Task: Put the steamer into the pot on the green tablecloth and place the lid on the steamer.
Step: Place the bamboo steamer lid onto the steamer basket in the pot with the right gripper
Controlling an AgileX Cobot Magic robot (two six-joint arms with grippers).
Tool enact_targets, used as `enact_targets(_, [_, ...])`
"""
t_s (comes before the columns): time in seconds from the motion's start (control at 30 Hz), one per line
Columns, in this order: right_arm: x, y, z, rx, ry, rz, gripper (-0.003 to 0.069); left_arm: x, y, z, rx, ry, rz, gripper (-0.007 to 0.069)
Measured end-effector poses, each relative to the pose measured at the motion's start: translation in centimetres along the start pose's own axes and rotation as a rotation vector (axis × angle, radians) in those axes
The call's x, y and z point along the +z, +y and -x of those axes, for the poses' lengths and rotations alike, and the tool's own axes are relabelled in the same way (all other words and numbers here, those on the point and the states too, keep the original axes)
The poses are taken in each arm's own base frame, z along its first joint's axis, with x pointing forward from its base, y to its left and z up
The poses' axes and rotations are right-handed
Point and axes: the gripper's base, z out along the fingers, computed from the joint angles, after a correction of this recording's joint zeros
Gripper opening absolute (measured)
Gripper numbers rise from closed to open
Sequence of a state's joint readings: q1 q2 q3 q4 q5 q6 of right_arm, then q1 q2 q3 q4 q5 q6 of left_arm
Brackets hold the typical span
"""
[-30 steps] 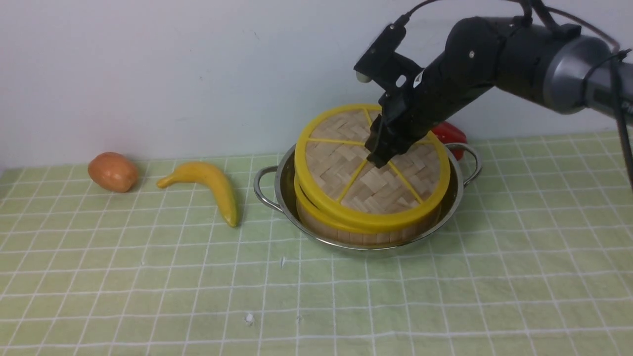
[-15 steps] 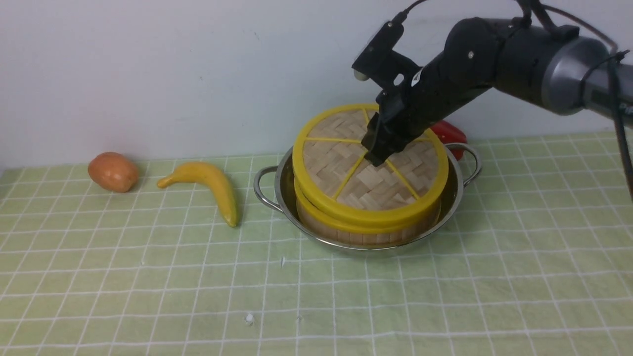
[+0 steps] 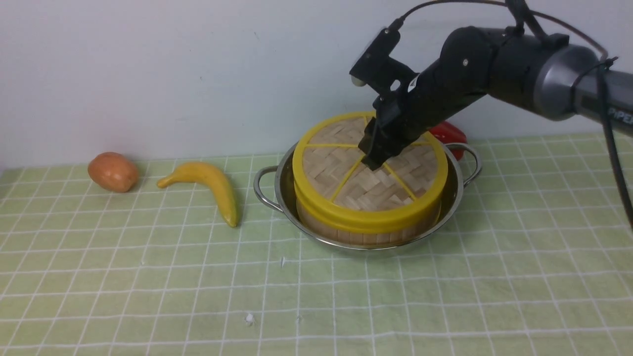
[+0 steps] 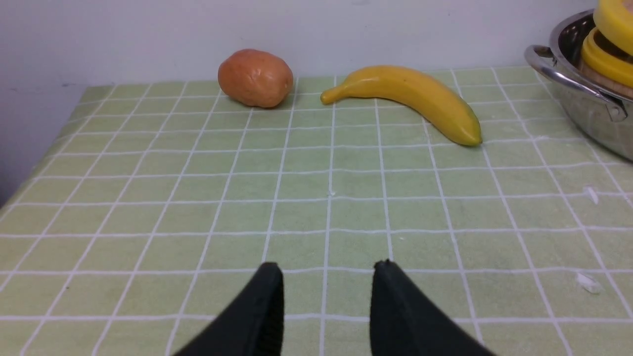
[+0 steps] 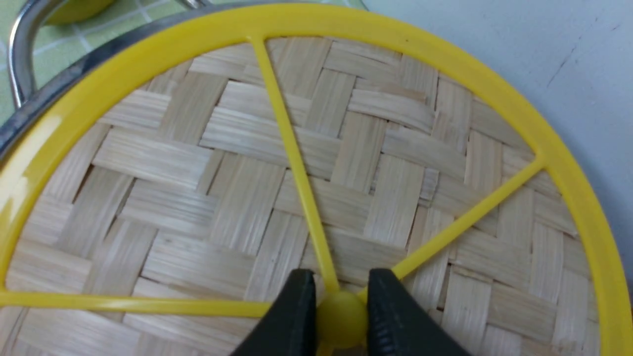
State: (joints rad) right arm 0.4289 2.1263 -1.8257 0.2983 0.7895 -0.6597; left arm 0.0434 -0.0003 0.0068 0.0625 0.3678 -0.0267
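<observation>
The steel pot [image 3: 283,179] stands on the green tablecloth [image 3: 148,277] with the bamboo steamer [image 3: 336,232] inside it. The woven lid [image 3: 341,173] lies nearly level on top of the steamer and hides its contents. My right gripper [image 3: 372,162] reaches down from the right and is shut on the lid's yellow centre knob [image 5: 341,316]. In the left wrist view the lid's rim [image 4: 615,17] shows a little above the steamer's rim [image 4: 601,54] at the pot's [image 4: 583,99] left side. My left gripper [image 4: 327,266] hovers low over bare cloth, open and empty.
A yellow banana [image 3: 212,185] and a brown potato [image 3: 113,171] lie on the cloth left of the pot. A red pepper [image 3: 447,133] sits behind the pot by the white wall. Small white crumbs [image 3: 248,319] dot the cloth in front.
The lid was tilted with its far edge raised. It has come down with my right gripper to lie nearly level on the steamer. The left gripper has not moved.
</observation>
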Motion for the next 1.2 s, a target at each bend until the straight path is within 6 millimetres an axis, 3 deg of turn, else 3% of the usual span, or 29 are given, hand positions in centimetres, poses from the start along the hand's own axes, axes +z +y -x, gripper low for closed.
enact_targets(0.23, [1.7,0.0,-0.6,0.001,0.003,0.001,0.0146,0.0,0.0,0.0,0.000,0.000,0.000,0.0243])
enact_targets(0.43, [1.8,-0.1,-0.6,-0.002,-0.004,-0.003,0.0146,0.0,0.0,0.0,0.000,0.000,0.000,0.0243])
enact_targets(0.53, [1.5,-0.1,-0.4,-0.005,-0.010,-0.008,0.0176,0.0,0.0,0.0,0.000,0.000,0.000,0.0243])
enact_targets(0.57, [1.0,-0.2,-0.1,-0.002,-0.025,-0.019,0.0229,0.0,0.0,0.0,0.000,0.000,0.000,0.0243])
enact_targets(0.7, [-2.7,-0.5,1.6,0.006,-0.094,-0.069,0.0412,0.0,0.0,0.0,0.000,0.000,0.000,0.0243])
enact_targets(0.83, [-7.6,-0.7,3.4,0.015,-0.168,-0.144,0.0502,0.0,0.0,0.0,0.000,0.000,0.000,0.0243])
enact_targets(0.9, [-10.8,-0.7,4.2,0.050,-0.214,-0.183,0.0514,0.0,0.0,0.0,0.000,0.000,0.000,0.0243])
enact_targets(0.93, [-11.1,-0.7,4.2,0.064,-0.218,-0.184,0.0514,0.0,0.0,0.0,0.000,0.000,0.000,0.0243])
enact_targets(1.03, [-15.3,-0.3,5.0,0.191,-0.292,-0.198,0.0489,0.0,0.0,0.0,0.000,0.000,0.000,0.0243])
enact_targets(1.17, [-18.7,0.2,5.7,0.348,-0.384,-0.169,0.0443,0.0,0.0,0.0,0.000,0.000,0.000,0.0243])
enact_targets(1.2, [-18.8,0.2,5.8,0.359,-0.389,-0.166,0.0439,0.0,0.0,0.0,0.000,0.000,0.000,0.0243])
